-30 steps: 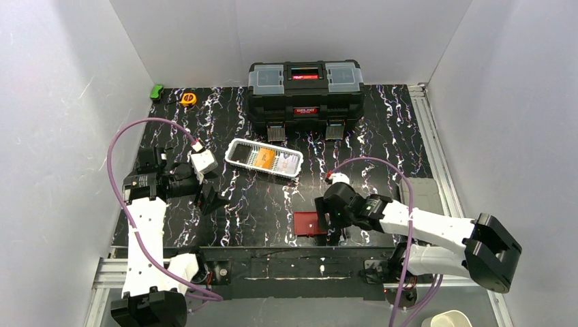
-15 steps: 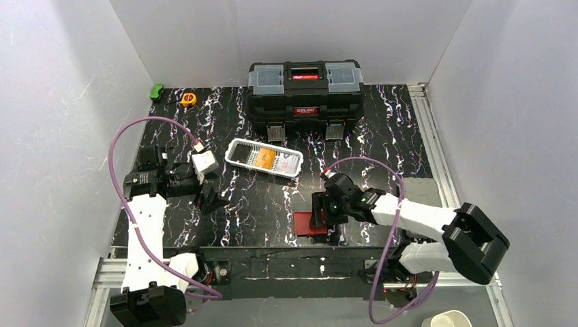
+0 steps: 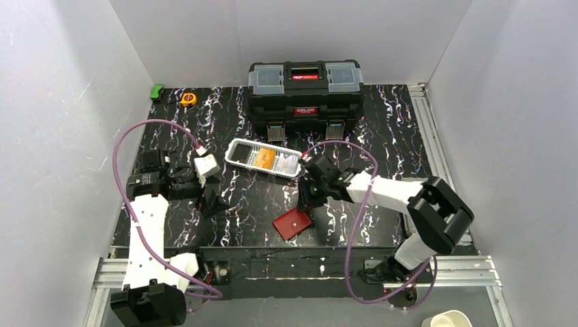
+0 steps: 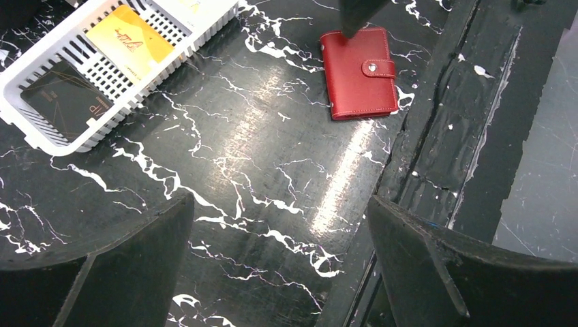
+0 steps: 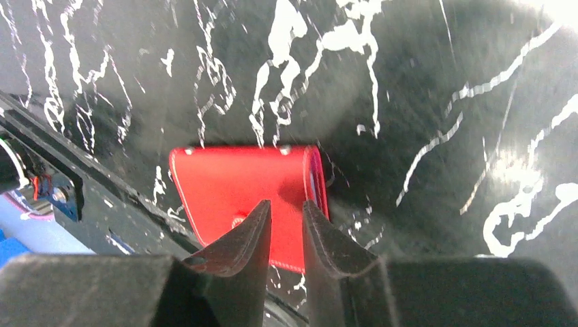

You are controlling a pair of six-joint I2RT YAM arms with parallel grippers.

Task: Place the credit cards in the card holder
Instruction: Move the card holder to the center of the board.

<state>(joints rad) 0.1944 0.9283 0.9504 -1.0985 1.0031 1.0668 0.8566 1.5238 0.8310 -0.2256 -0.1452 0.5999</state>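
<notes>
**Wallet shut at the counter's edge, cards waiting in the basket**

My right jaws stand narrow, only a slit between them, over the red wallet. The wallet lies closed and skewed at the 6 o'clock edge of the counter. Whether my right jaws nip its rim or merely touch it, I cannot tell. My left jaws gape wide and hold nothing, at about 9 o'clock of the wallet. The cards lie flat in the white basket, at 12 o'clock of the wallet and well apart from it.

The main risk, as I judge it, is a slide. The wallet is smooth, leather-like and roughly square, and the counter is glossy black with white veining. A sideways nudge from my right jaws could skate it toward 6 o'clock and off onto the rail below. Its snap tab looks fastened, so a clumsy pull might lift the whole wallet instead of opening it.

The cards pose a second risk. The orange card and the black card are thin, stiff and slick, and they lie flush on the slotted floor of the basket. My jaws could skid off them, or drag the light plastic basket along.
</notes>
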